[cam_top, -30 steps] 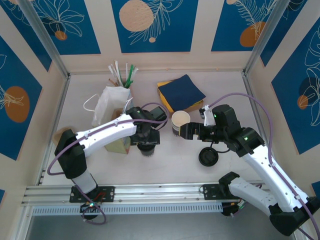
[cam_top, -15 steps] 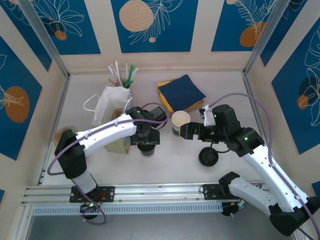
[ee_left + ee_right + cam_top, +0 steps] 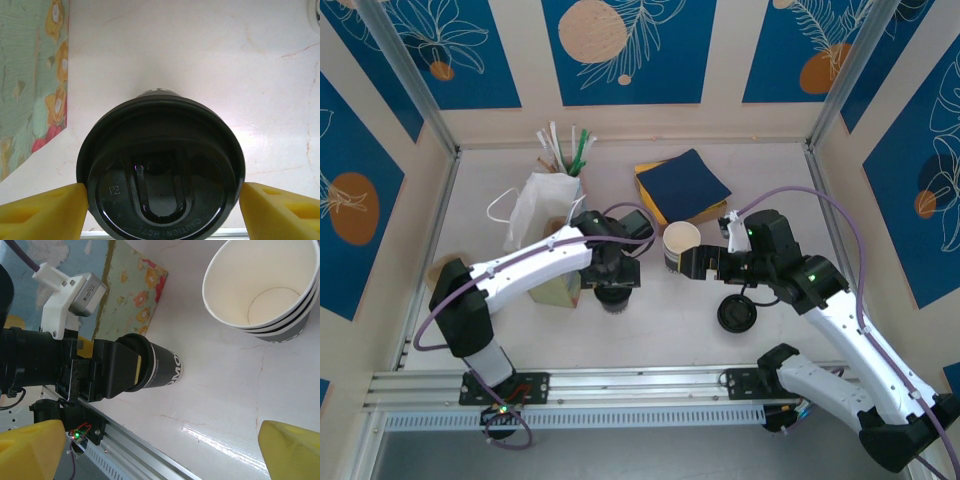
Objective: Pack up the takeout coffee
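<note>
The left hand (image 3: 162, 205) is gripping the takeout coffee (image 3: 162, 367) at its black lid, with one yellow finger (image 3: 45, 210) pressing against each side. The cup is standing upright on the tabletop (image 3: 200, 50), near a floral-patterned box (image 3: 135, 290). The right hand (image 3: 160, 450) is holding its jaws wide and empty, near the lidless striped cup (image 3: 260, 290).

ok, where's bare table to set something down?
Front strip between the lidded coffee and the loose lid; also the back right corner beside the napkins. Crowded at back left around the paper bag and straws.
</note>
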